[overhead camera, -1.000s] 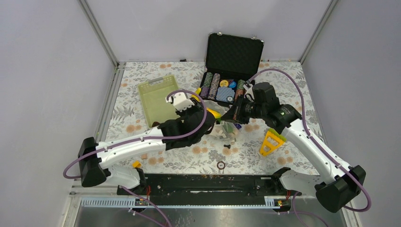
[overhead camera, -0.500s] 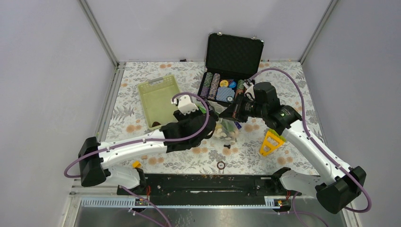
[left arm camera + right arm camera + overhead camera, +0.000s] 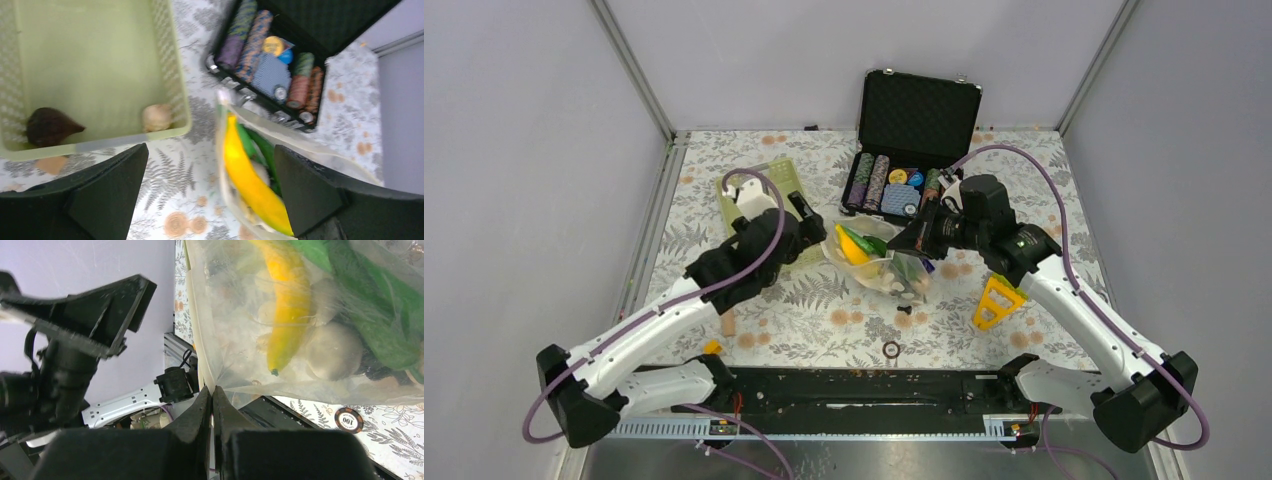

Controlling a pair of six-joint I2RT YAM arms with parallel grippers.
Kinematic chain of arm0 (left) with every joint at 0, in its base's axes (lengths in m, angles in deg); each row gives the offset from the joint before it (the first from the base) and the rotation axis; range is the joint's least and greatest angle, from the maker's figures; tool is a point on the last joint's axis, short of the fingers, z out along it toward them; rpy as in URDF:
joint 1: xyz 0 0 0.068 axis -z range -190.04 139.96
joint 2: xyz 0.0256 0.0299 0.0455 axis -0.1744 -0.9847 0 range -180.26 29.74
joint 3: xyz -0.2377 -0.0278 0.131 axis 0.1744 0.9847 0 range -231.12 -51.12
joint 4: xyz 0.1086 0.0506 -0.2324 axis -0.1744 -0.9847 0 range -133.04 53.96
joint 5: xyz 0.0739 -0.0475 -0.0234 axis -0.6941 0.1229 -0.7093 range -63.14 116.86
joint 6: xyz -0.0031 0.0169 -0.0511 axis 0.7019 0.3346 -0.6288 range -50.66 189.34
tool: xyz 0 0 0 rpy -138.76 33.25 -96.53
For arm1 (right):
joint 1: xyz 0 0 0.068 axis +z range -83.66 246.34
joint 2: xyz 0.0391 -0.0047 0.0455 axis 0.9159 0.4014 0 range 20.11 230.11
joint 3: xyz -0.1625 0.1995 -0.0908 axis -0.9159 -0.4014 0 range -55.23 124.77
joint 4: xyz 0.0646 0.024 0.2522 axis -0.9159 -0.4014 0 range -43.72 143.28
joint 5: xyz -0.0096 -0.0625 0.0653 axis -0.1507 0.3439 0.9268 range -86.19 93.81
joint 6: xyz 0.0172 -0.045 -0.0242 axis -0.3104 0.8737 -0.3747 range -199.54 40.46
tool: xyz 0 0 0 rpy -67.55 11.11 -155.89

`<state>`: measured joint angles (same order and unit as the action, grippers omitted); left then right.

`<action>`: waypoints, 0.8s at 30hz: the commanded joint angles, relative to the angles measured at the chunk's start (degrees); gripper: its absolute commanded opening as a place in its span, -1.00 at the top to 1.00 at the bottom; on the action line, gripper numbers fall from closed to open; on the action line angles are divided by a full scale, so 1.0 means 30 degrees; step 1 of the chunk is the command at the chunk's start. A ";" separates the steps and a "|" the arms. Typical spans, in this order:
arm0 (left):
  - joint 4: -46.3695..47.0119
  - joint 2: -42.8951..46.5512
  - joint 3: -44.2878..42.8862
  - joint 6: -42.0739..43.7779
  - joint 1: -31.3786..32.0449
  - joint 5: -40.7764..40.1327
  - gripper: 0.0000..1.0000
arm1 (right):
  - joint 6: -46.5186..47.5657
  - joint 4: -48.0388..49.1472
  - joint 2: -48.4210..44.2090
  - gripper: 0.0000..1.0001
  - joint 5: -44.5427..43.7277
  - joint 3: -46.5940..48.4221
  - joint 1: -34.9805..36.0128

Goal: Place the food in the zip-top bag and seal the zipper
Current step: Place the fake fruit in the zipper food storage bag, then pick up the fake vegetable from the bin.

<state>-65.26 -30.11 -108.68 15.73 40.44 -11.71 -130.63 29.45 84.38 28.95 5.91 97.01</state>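
The zip-top bag [image 3: 886, 268] lies mid-table, its mouth toward the left arm. Inside are a yellow banana [image 3: 285, 305], green pieces [image 3: 372, 315] and a white bulb [image 3: 332, 351]. My right gripper [image 3: 212, 390] is shut on the bag's corner, by the pale zipper [image 3: 196, 315] strip. My left gripper [image 3: 210, 195] stands wide open above the table, between the bag and the green basket [image 3: 125, 140], holding nothing. A white garlic bulb [image 3: 156, 116] and a dark purple-brown food piece [image 3: 47, 127] lie in the basket.
An open black case [image 3: 916, 110] with striped poker chips [image 3: 252, 40] stands just behind the bag. A yellow triangular tool [image 3: 997, 300] lies right of the bag. A loose chip [image 3: 891, 349] and a small dark bit [image 3: 904, 312] sit nearer the arm bases.
My left gripper opened and let go of the banana, which now lies in the bag. The left arm swung back left toward the basket. The right arm stayed put.
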 commanded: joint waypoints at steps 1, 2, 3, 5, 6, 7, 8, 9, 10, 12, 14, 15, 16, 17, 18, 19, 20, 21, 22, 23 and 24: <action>-0.1042 -0.0162 0.0347 0.2693 -0.2875 0.5410 -0.98 | 0.1081 0.0556 -0.0709 1.00 0.0449 -0.0071 -0.0148; -0.1084 -0.0441 0.0177 0.3271 -0.3404 0.5699 -0.98 | 0.1403 0.0104 -0.0736 1.00 0.0269 0.0010 -0.0169; -0.1001 -0.0765 0.0001 0.4303 -0.3869 0.5915 -0.98 | 0.1754 -0.0516 -0.0743 1.00 0.0067 0.0112 -0.0150; -0.1075 -0.1733 -0.0305 0.5136 -0.5059 0.5734 -0.97 | 0.2167 -0.1157 -0.0808 1.00 -0.0230 0.0240 -0.0163; -0.0872 -0.2168 -0.0473 0.5803 -0.5911 0.6630 -0.97 | 0.2279 -0.1216 -0.0858 1.00 -0.0240 0.0217 -0.0175; -0.0656 -0.2607 -0.0636 0.6187 -0.6746 0.7265 -0.97 | 0.2380 -0.1301 -0.0930 1.00 -0.0245 0.0214 -0.0176; -0.0501 -0.3050 -0.0811 0.6377 -0.7491 0.7799 -0.97 | 0.2491 -0.1377 -0.0994 1.00 -0.0275 0.0214 -0.0180; -0.0255 -0.3552 -0.1001 0.6764 -0.8244 0.8580 -0.97 | 0.2593 -0.1445 -0.1043 1.00 -0.0341 0.0214 -0.0181; 0.0098 -0.4065 -0.1120 0.7017 -0.8832 0.9040 -0.98 | 0.2657 -0.1564 -0.1089 1.00 -0.0500 0.0214 -0.0192; 0.0293 -0.5314 -0.1581 0.7305 -0.9851 1.0242 -0.97 | 0.2829 -0.1833 -0.1171 1.00 -0.0752 0.0265 -0.0177; 0.0191 -0.6461 -0.2025 0.7696 -1.0977 1.1479 -0.97 | 0.2988 -0.2063 -0.1308 1.00 -0.0894 0.0301 -0.0191; 0.0341 -0.6981 -0.2083 0.7832 -1.1248 1.2068 -0.97 | 0.3036 -0.2154 -0.1351 1.00 -0.1008 0.0302 -0.0204; 0.0576 -0.7490 -0.2039 0.7978 -1.1805 1.2607 -0.96 | 0.3053 -0.2165 -0.1442 1.00 -0.1143 0.0302 -0.0206; 0.0671 -0.8026 -0.2088 0.7956 -1.2185 1.3279 -0.92 | 0.3055 -0.2174 -0.1509 1.00 -0.1281 0.0276 -0.0213; 0.0694 -0.8466 -0.2186 0.8053 -1.2485 1.4080 -0.89 | 0.3056 -0.2164 -0.1554 1.00 -0.1397 0.0273 -0.0206; 0.0832 -0.8887 -0.2209 0.8171 -1.2702 1.4722 -0.87 | 0.3056 -0.2170 -0.1625 1.00 -0.1470 0.0273 -0.0206; 0.1206 -0.9233 -0.2165 0.8288 -1.2795 1.5169 -0.84 | 0.3096 -0.2178 -0.1628 1.00 -0.1454 0.0273 -0.0206; 0.1493 -0.9595 -0.2126 0.8559 -1.2810 1.5642 -0.81 | 0.3116 -0.2179 -0.1653 1.00 -0.1408 0.0258 -0.0213; 0.1591 -1.0010 -0.2198 0.8820 -1.2816 1.6086 -0.76 | 0.3129 -0.2175 -0.1645 1.00 -0.1384 0.0245 -0.0206; 0.1512 -1.0395 -0.2355 0.9032 -1.2813 1.6379 -0.72 | 0.3116 -0.2190 -0.1648 1.00 -0.1369 0.0244 -0.0213; 0.1520 -1.0817 -0.2392 0.9282 -1.2798 1.6720 -0.69 | 0.3114 -0.2195 -0.1611 1.00 -0.1364 0.0243 -0.0210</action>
<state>-64.14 -59.67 -113.03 39.56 1.88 29.58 -122.33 21.99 80.79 25.48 5.52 96.79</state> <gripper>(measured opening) 0.872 0.039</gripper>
